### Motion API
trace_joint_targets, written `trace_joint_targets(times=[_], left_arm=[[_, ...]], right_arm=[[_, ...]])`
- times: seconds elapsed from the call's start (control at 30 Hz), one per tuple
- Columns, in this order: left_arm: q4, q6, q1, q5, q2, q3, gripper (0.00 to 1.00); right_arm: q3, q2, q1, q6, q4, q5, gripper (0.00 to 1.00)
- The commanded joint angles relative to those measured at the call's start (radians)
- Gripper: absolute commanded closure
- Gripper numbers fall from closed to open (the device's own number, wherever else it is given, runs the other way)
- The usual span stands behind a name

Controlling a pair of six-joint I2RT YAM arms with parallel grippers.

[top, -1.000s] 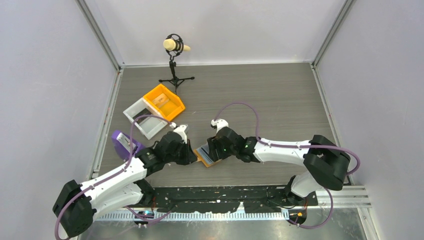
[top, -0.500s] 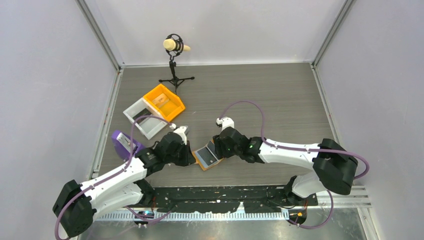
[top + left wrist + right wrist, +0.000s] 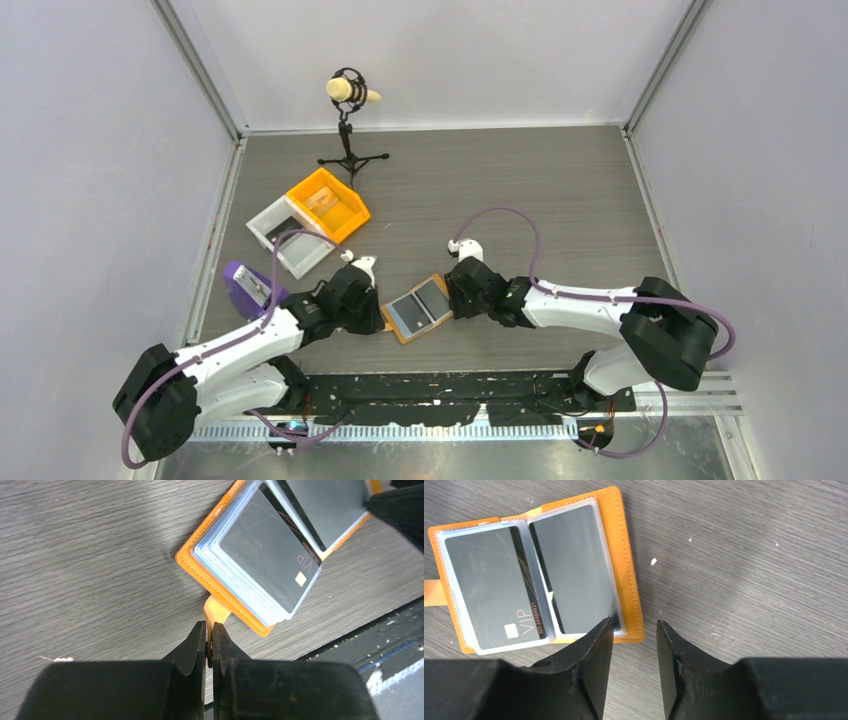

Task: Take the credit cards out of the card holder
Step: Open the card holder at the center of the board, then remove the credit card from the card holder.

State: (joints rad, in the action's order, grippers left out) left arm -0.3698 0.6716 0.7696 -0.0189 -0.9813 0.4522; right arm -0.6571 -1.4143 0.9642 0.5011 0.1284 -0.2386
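The card holder (image 3: 420, 309) lies spread open on the table, orange rim (image 3: 628, 580) around clear pocket panels. Two dark credit cards sit in its pockets: one marked VIP (image 3: 494, 600) (image 3: 270, 555) and a plain one (image 3: 574, 570) (image 3: 325, 505). My left gripper (image 3: 210, 630) (image 3: 377, 319) is shut on the holder's small orange strap tab (image 3: 216, 612) at its left edge. My right gripper (image 3: 634, 627) (image 3: 456, 296) is part open at the holder's right edge with nothing between its fingers. Its left finger (image 3: 596, 650) overlaps the holder's near edge in the right wrist view.
An orange bin (image 3: 328, 203) and a white bin (image 3: 288, 236) stand at the back left. A purple object (image 3: 245, 285) lies beside my left arm. A microphone on a tripod (image 3: 350, 110) stands at the far edge. A black rail (image 3: 450, 392) runs along the near edge.
My right gripper drew back to the right off the holder and its jaws narrowed. The holder now lies fully open with both cards showing. My left gripper shifted slightly, still pinching the tab.
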Motion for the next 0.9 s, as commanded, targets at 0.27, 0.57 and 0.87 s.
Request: trace_joint_targets(times=[0.27,0.57,0.87], left_arm=[[-0.084,0.037,-0.004,0.067,-0.064,0.136,0.84],[-0.137,0.091,-0.004,0.063,-0.027,0.220,0.63],[0.053,0.089,-0.004,-0.051,-0.120,0.219,0.62]], right_arm=[[0.013,-0.003,-0.044,0.003,-0.138,0.138,0.60],[0.007,-0.003,-0.046,-0.001,-0.175,0.191,0.59],[0.006,0.012,-0.054,0.013,-0.155,0.200,0.59]])
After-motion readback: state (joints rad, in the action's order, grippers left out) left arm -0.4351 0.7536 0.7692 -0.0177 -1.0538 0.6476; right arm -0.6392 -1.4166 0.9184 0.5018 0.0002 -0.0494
